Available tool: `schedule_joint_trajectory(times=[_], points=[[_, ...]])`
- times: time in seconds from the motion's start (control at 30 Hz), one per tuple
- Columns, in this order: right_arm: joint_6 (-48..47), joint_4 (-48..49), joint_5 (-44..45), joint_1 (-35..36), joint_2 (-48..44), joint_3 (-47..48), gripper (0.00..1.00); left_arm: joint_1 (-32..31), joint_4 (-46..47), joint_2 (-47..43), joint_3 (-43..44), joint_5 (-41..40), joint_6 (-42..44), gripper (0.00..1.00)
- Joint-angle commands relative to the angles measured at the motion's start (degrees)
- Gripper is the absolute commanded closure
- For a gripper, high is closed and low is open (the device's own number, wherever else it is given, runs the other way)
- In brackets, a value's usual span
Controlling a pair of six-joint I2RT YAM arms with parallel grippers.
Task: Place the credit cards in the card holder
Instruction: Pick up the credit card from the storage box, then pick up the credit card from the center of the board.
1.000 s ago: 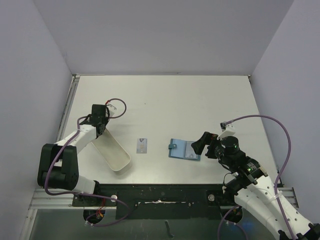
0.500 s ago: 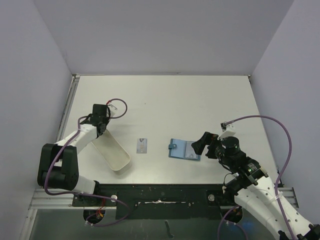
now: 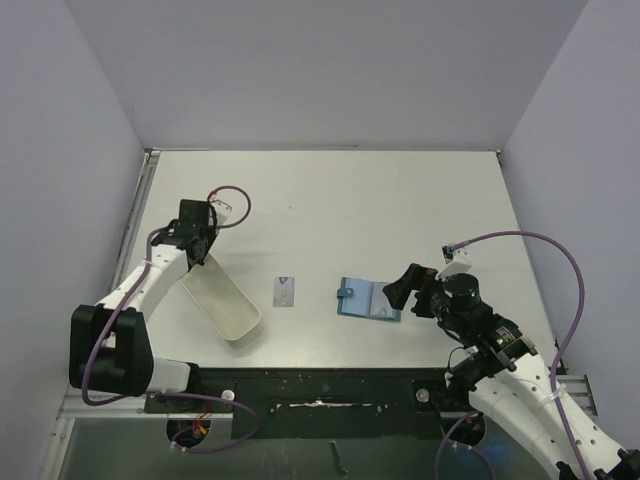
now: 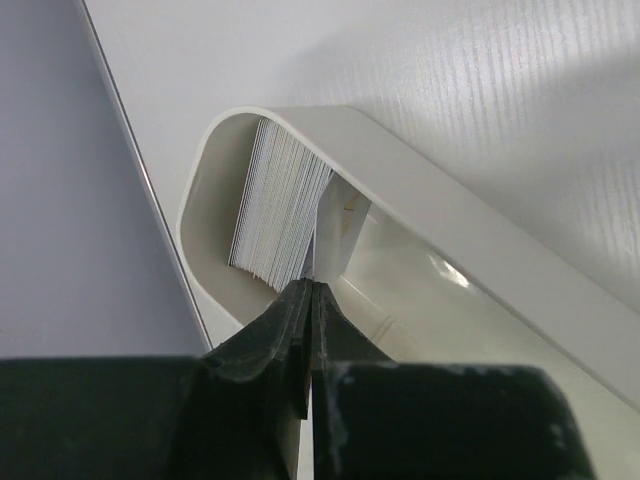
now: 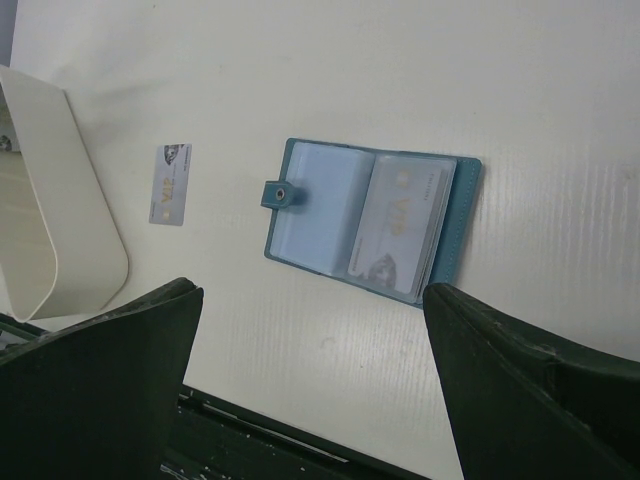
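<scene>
The stack of credit cards (image 4: 272, 205) stood on edge at the rounded far end of the white tray (image 4: 480, 250). My left gripper (image 4: 310, 292) was closed on a single card (image 4: 338, 222) just beside that stack, its edge pinched between my fingers. A loose card (image 3: 286, 291) lay flat on the bench (image 3: 340, 200), between the tray and the card holder (image 3: 368, 299). The teal card holder lay open near the middle of the bench, its strap tab pointing toward the loose card and a pale card showing in the clear sleeve on the side nearer my right gripper (image 5: 310, 300). That gripper hung spread wide and empty above the bench, just beside the card holder.
</scene>
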Motion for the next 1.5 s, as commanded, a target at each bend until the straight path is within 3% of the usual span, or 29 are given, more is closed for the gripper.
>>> schedule_joint_trajectory(times=[0.0, 0.3, 0.53, 0.83, 0.97, 1.2, 1.47], points=[[0.3, 0.8, 0.4, 0.2, -0.4, 1.4, 0.02, 0.0, -4.6, -5.0, 4.5, 2.9, -5.4, 1.0], [1.4, 0.5, -0.2, 0.2, -0.5, 1.4, 0.02, 0.1, -10.1, -12.4, 9.5, 7.7, -13.9, 1.0], [2.1, 1.7, -1.5, 0.3, 0.7, 1.5, 0.01, 0.1, -9.6, -15.5, 12.7, 19.2, -26.8, 1.0], [4.0, 6.0, -4.6, 0.4, 6.6, 1.6, 0.04, 0.1, -0.6, -15.2, 10.5, 38.7, -39.1, 1.0], [4.6, 8.3, -5.4, 0.8, 9.4, 1.9, 0.05, 0.1, 4.3, -13.7, 7.6, 43.6, -43.3, 1.0], [6.3, 12.4, -4.8, 4.2, 16.0, 2.7, 0.07, 0.3, 1.8, -5.5, 8.8, 46.0, -44.3, 1.0], [7.6, 16.3, 2.8, 15.4, 27.8, 8.3, 0.09, 2.2, -0.3, 4.2, 7.3, 48.9, -40.2, 1.0]])
